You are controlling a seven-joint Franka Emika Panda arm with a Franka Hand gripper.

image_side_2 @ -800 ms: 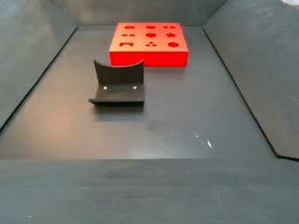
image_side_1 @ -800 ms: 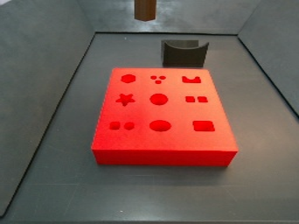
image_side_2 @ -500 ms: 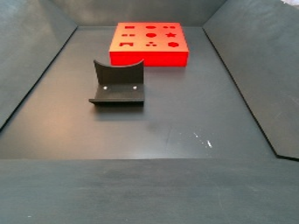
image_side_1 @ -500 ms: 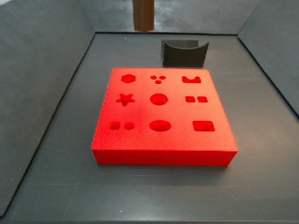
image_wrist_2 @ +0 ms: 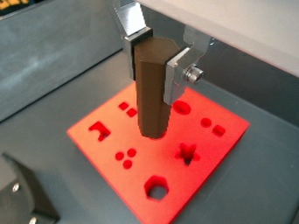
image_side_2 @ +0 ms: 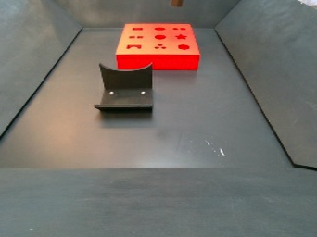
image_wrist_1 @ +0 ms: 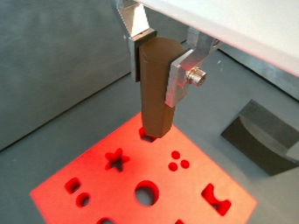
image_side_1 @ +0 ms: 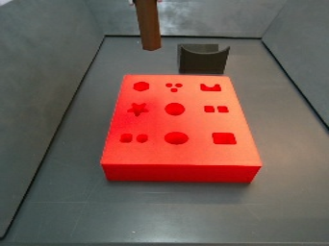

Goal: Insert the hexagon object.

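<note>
The hexagon object [image_wrist_1: 155, 87] is a long dark brown peg, held upright between my silver fingers [image_wrist_1: 184, 77]. My gripper [image_wrist_1: 160, 66] is shut on its upper part, also seen in a wrist view [image_wrist_2: 158, 66]. The peg hangs above the red block [image_wrist_1: 128, 179] without touching it. Its lower end sits over the hexagon hole [image_wrist_1: 146, 136] near a corner of the block in that wrist view. In a side view only the peg [image_side_1: 148, 24] shows, coming down from the top edge, above the far left of the red block [image_side_1: 180, 159]. The gripper itself is out of both side views.
A dark grey curved holder [image_side_1: 202, 58] stands on the floor just behind the red block, and shows in a side view [image_side_2: 124, 88] and a wrist view [image_wrist_1: 263, 131]. Grey walls enclose the dark floor. The red block [image_side_2: 158, 57] lies away from the far wall.
The peg has come down and shifted a little to the left in a side view. Block and holder have not moved.
</note>
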